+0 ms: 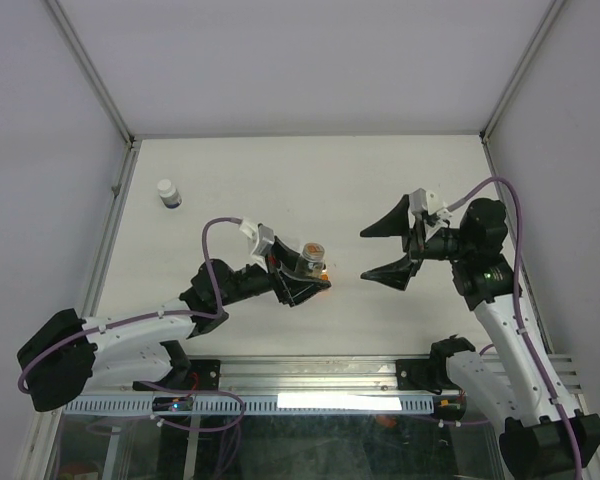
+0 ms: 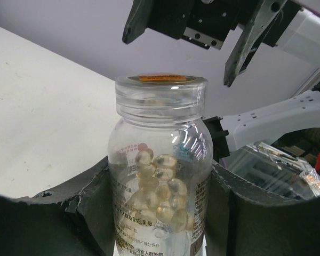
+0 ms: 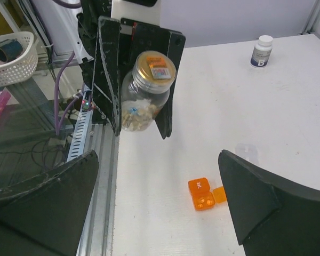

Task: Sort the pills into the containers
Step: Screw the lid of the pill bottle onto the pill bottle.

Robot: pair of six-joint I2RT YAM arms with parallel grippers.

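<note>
The pills (image 2: pixel 159 188), small glossy tan beads, sit heaped in the lower half of a clear plastic vial (image 2: pixel 160 160) with printed labelling. My left hand (image 3: pixel 140 124) is clenched on that vial, one black pad on each side of its body. It is held off the counter (image 1: pixel 380 180), about midway from side to side and nearer the near edge than the far one. A gold-orange disc (image 3: pixel 156 66) covers the vial's mouth. I take it for a foil seal, though I cannot be sure.

My right hand (image 1: pixel 365 254) is released, jaws spread wide, hanging just to the right of the vial and touching nothing.

On the counter below the vial lie a few small square orange boxes, joined together. A white bottle with a dark band (image 1: pixel 169 193) stands upright, well apart, near the far left corner.

The vial looks light, stiff and smooth, so it could slip or twist under a loose grip. The broad body below the shoulder is the safest hold. The pills look too small and round to pinch well, and they would roll. I judge pouring better, once the disc is peeled off by its edge.
</note>
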